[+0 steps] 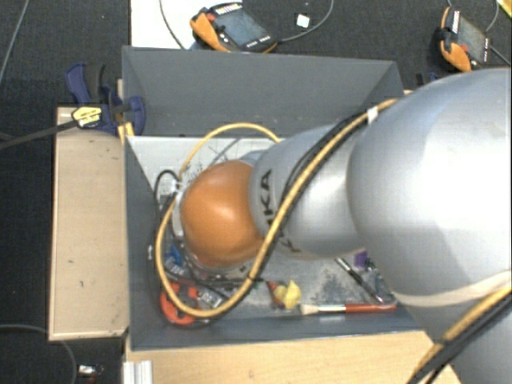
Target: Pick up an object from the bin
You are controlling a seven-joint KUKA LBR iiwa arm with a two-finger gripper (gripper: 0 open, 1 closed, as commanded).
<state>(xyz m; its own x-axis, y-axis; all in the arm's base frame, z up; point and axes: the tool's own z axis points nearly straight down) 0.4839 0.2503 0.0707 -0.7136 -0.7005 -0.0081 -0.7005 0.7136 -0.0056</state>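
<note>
Since the orange wrist cover hid the pincer, I couldn't tell its state as it hung over the bin's front-left corner, where a small orange-red thing lay, likely light, stiff plastic, best pinched across its narrow width.

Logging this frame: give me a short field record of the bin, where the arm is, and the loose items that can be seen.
bin: grey metal bin
arm: reaches in from the right; orange wrist cover over the bin's left part
front-left corner: orange-red thing, just below the cover
along front wall: small yellow thing; red-handled tool lying flat
right part: purple thing, partly hidden by the arm
item held: cannot tell
</note>
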